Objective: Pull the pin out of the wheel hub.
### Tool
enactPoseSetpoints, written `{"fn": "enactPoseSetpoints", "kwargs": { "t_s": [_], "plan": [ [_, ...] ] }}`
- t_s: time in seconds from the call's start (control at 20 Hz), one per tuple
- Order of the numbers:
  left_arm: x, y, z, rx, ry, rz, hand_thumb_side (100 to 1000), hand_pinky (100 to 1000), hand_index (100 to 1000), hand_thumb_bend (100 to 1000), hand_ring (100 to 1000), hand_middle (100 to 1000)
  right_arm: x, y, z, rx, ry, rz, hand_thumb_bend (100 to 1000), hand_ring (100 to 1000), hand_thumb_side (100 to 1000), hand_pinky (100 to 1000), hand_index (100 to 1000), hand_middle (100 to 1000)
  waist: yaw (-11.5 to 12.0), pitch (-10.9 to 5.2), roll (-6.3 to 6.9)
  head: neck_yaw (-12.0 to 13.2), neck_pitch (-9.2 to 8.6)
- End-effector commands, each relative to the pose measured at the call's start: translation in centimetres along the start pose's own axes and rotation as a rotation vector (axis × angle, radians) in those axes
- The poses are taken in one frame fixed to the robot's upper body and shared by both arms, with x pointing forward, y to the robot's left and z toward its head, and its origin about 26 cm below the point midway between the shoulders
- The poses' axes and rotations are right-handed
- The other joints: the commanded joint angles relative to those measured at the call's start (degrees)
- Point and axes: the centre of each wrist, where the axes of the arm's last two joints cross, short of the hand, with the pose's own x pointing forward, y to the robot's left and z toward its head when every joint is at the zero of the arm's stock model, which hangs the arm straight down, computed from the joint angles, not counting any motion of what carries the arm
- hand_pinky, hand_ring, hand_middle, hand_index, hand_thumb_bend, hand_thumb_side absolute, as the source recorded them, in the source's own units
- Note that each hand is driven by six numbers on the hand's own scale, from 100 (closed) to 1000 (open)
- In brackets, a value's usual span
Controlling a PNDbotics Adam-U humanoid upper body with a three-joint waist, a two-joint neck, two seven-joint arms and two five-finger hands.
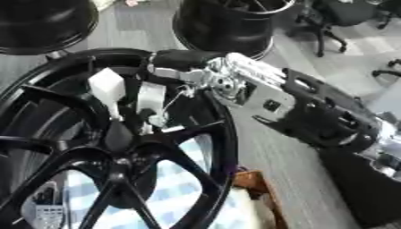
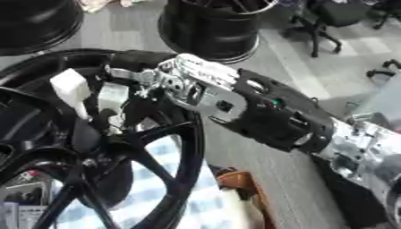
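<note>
A large black spoked wheel (image 1: pixel 225 147) fills the left of both views, its hub (image 1: pixel 117 167) at the lower left. A dark tapered pin (image 1: pixel 117 134) stands up from the hub. My right hand (image 1: pixel 215 80) comes in from the right over the rim's top edge, black and silver. Its fingers (image 1: pixel 107 87) reach down inside the rim to a white block beside the pin's upper end. Whether the pads truly touch the pin is hard to see. My left hand shows in no view.
Two more black wheels stand at the back, one far left (image 1: pixel 43 22) and one at centre (image 1: pixel 227 24). A blue-and-white checked cloth (image 1: pixel 180 188) lies under the spokes. A brown object (image 1: pixel 254 183) sits by the rim's lower right. An office chair (image 1: pixel 329 18) stands behind.
</note>
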Motion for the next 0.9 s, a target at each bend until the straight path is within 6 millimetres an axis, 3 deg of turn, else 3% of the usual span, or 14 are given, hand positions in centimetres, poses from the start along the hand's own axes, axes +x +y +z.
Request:
{"fn": "enactPoseSetpoints", "kwargs": {
  "t_s": [0.05, 0.55, 0.9],
  "plan": [
    [0.5, -0.1, -0.1, -0.008, -0.014, -0.007, 741, 791, 786, 100, 630, 595, -0.4, -1.4, 0.5, -0.046, -0.001, 0.028, 100, 243, 162, 768, 536, 380, -0.1, -1.06, 0.42, -0.4, 0.3],
    [0.4, 0.0, 0.1, -0.005, -0.006, 0.007, 729, 791, 786, 100, 631, 596, -1.0, -4.6, 1.4, -0.101, -0.012, 0.147, 100, 228, 198, 803, 526, 370, 0.2, -2.25, 1.2, -1.6, 0.3],
    [0.3, 0.0, 0.2, -0.001, -0.002, 0.015, 726, 791, 786, 100, 630, 595, -1.3, -7.2, 2.4, -0.163, -0.031, 0.176, 100, 212, 174, 812, 527, 368, 0.5, -2.85, 1.51, -2.6, 0.3]
  ]
}}
